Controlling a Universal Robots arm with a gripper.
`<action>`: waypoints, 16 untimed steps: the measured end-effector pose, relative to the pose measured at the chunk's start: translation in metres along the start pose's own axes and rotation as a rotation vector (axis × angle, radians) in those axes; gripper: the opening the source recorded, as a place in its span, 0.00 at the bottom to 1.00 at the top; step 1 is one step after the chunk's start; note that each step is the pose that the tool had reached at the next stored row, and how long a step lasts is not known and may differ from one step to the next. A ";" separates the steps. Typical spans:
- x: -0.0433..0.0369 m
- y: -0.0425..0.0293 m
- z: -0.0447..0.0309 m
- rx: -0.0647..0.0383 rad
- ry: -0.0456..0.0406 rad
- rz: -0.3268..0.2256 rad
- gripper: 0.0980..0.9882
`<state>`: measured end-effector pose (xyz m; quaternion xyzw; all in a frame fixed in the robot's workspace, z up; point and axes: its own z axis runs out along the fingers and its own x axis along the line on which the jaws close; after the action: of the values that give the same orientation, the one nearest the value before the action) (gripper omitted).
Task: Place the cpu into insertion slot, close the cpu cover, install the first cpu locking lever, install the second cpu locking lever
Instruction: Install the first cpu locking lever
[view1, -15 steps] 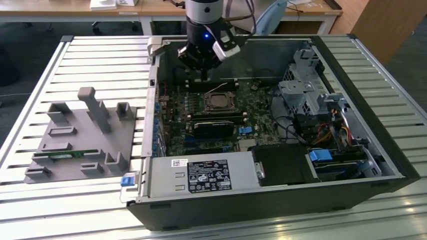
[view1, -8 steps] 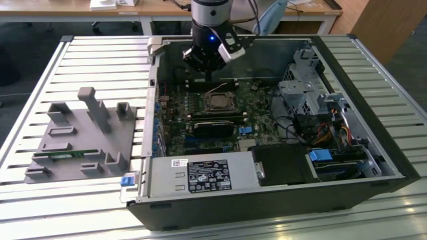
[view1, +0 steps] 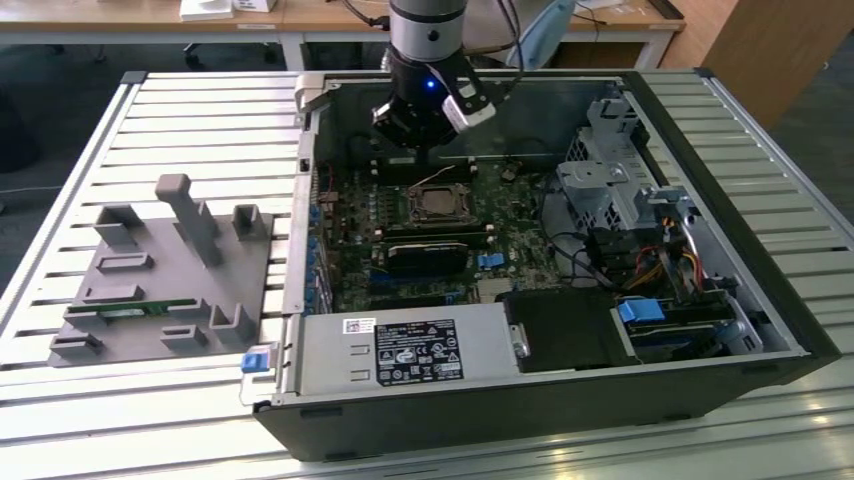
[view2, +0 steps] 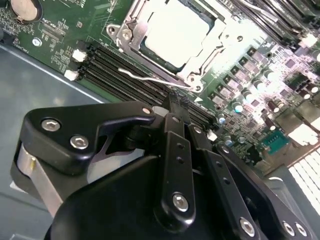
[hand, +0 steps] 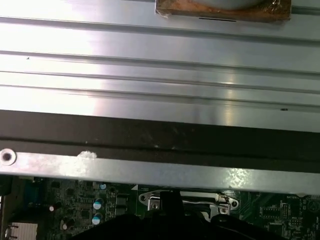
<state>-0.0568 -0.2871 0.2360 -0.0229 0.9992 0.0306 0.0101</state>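
The cpu (view2: 175, 31), a bright silver square, lies in the insertion slot (view1: 438, 206) on the green motherboard. The cpu cover (view2: 131, 31), a silvery frame, lies flat around it. A thin wire locking lever (view2: 150, 79) runs along the socket's side, between it and the memory slots. My gripper (view2: 174, 102) is shut with nothing visibly between its black fingers (view2: 176, 150), and its tip hovers just beside that lever's end. In the exterior view the gripper (view1: 416, 135) hangs inside the case, just behind the socket. The first wrist view has the gripper (hand: 170, 212) dark, in front of the socket's edge (hand: 200, 199).
The open computer case (view1: 747, 230) lies on a slatted metal table (view1: 200, 120). A power supply (view1: 400, 350), a black card (view1: 427, 258) and a drive cage (view1: 601, 180) surround the board. Long memory slots (view2: 120, 67) run beside the socket. A grey fixture (view1: 160, 270) stands at the exterior view's left.
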 end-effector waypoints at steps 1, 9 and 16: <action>-0.0010 0.0001 0.0008 0.000 0.0001 0.000 0.01; -0.0083 0.0001 0.0091 0.001 0.0001 0.000 0.01; -0.0128 0.0010 0.0120 0.001 0.0002 0.000 0.01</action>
<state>-0.0438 -0.2847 0.2244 -0.0231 0.9992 0.0301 0.0100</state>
